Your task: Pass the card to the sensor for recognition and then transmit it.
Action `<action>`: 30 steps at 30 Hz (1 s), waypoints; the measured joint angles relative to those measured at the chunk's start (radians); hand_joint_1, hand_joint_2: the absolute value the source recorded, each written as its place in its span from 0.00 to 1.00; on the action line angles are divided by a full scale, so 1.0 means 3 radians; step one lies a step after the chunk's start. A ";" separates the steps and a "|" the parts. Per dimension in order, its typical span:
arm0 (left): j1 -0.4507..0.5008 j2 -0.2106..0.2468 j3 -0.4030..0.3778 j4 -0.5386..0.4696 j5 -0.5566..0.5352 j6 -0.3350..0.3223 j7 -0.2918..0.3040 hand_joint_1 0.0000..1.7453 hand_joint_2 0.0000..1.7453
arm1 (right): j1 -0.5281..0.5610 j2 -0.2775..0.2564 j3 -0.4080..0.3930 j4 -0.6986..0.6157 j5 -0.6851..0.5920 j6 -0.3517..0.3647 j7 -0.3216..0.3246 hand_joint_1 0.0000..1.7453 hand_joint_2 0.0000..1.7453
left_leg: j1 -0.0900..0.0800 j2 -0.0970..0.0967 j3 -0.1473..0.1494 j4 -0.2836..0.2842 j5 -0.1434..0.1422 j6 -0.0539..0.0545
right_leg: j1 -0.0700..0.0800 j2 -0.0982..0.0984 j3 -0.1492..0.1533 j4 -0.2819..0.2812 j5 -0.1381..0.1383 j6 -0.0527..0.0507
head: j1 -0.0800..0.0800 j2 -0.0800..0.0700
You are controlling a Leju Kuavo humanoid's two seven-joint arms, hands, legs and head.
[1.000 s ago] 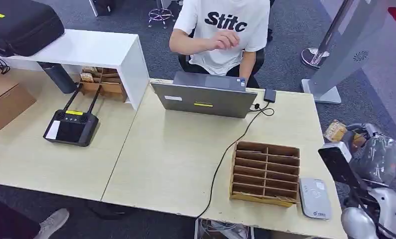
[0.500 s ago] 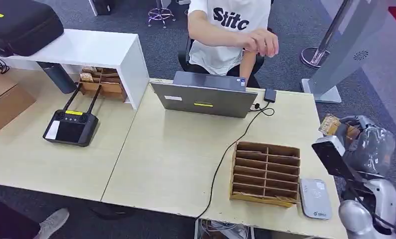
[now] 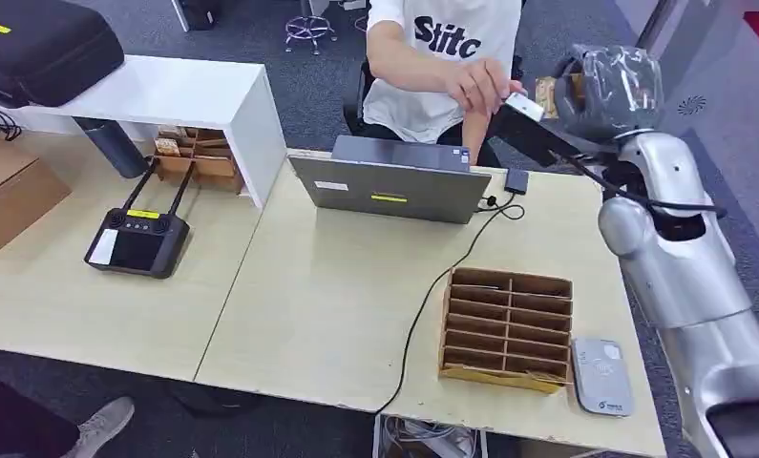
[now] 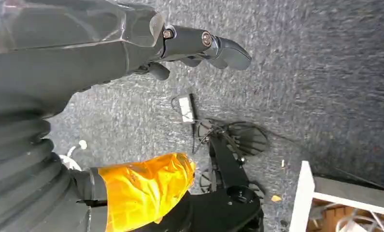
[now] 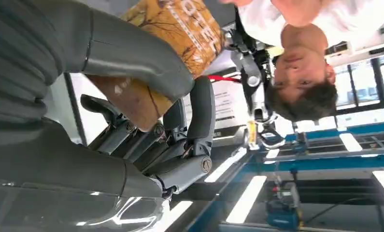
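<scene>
Head view: the right hand, under a clear plastic cover, is raised high above the far edge of the pale wooden table, toward the seated person in a white printed T-shirt. A yellow-brown printed card is seen beside the covered fingers; in the right wrist view the same card is pinched between the thick grey thumb and the darker fingers. The person's hand is stretched out and appears to touch the dark block at the wrist, just beside the card; whether the card itself is touched cannot be told.

The grey rounded card reader lies flat at the near right of the table, just beside the brown cardboard divider tray and well apart from the card.

Judgement: the handing-over step is in progress. Release is called for next, once the card is gripped by the person; an early release could drop it behind the grey laptop.

Left wrist view: the left hand hangs over grey carpet with nothing held; the fingers are partly curled, and whether they are spread or pressed together cannot be told.
</scene>
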 joint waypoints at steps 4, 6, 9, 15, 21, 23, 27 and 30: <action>-0.0056 0.0049 0.0064 0.0190 -0.0010 0.0005 -0.0019 0.00 1.00 | -0.0196 0.0069 0.0145 0.0232 0.0005 0.0008 0.0022 1.00 1.00 | 0.0000 -0.0001 -0.0005 0.0000 0.0000 0.0000 | 0.0000 -0.0001 -0.0002 -0.0001 0.0000 0.0000 | 0.0001 0.0000; -0.0072 0.0069 0.0082 0.0245 -0.0034 0.0012 0.0029 0.00 1.00 | -0.0296 0.0133 0.0218 0.0354 0.0070 0.0185 0.0152 1.00 1.00 | -0.0001 0.0001 -0.0011 0.0000 -0.0001 0.0000 | -0.0001 0.0000 -0.0006 -0.0001 0.0000 0.0001 | 0.0001 0.0000; -0.0077 0.0070 0.0148 0.0255 -0.0104 -0.0013 0.0150 0.00 1.00 | -0.0509 0.0285 0.0289 0.0691 0.0034 0.0272 0.0286 1.00 1.00 | -0.0002 0.0005 -0.0012 0.0000 -0.0001 0.0000 | -0.0002 0.0004 -0.0011 -0.0001 0.0001 0.0001 | 0.0004 0.0000; -0.0061 0.0024 0.0322 0.0200 -0.0222 -0.0135 0.0311 0.00 1.00 | -0.0704 0.0458 0.0353 0.1086 -0.0090 0.0281 0.0318 1.00 1.00 | -0.0001 0.0001 -0.0012 0.0001 -0.0001 0.0000 | 0.0000 0.0000 -0.0011 -0.0001 0.0001 0.0001 | 0.0003 0.0000; -0.0062 -0.0054 0.0431 0.0103 -0.0231 -0.0199 0.0329 0.00 1.00 | -0.0714 0.0500 0.0360 0.1212 -0.0160 0.0290 0.0315 1.00 1.00 | -0.0001 0.0001 -0.0013 0.0001 -0.0001 0.0000 | -0.0001 0.0000 -0.0011 -0.0002 0.0001 0.0001 | 0.0003 0.0000; -0.0062 -0.0081 0.0464 0.0078 -0.0236 -0.0215 0.0332 0.00 1.00 | -0.0714 0.0513 0.0360 0.1236 -0.0172 0.0290 0.0316 1.00 1.00 | -0.0002 0.0001 -0.0013 0.0001 -0.0001 0.0000 | -0.0001 -0.0001 -0.0011 -0.0002 0.0001 0.0001 | 0.0001 0.0000; -0.0059 -0.0133 0.0520 -0.0003 -0.0299 -0.0267 0.0360 0.00 1.00 | -0.0712 0.0533 0.0360 0.1261 -0.0207 0.0289 0.0305 1.00 1.00 | -0.0001 0.0001 -0.0013 0.0001 -0.0001 0.0000 | -0.0001 -0.0001 -0.0012 -0.0002 0.0001 0.0001 | 0.0003 0.0000; -0.0055 -0.0161 0.0576 -0.0072 -0.0354 -0.0324 0.0390 0.00 1.00 | -0.0709 0.0550 0.0360 0.1266 -0.0267 0.0287 0.0285 1.00 1.00 | -0.0001 0.0001 -0.0013 0.0001 -0.0001 0.0000 | 0.0000 -0.0001 -0.0013 -0.0002 0.0001 0.0001 | 0.0001 0.0000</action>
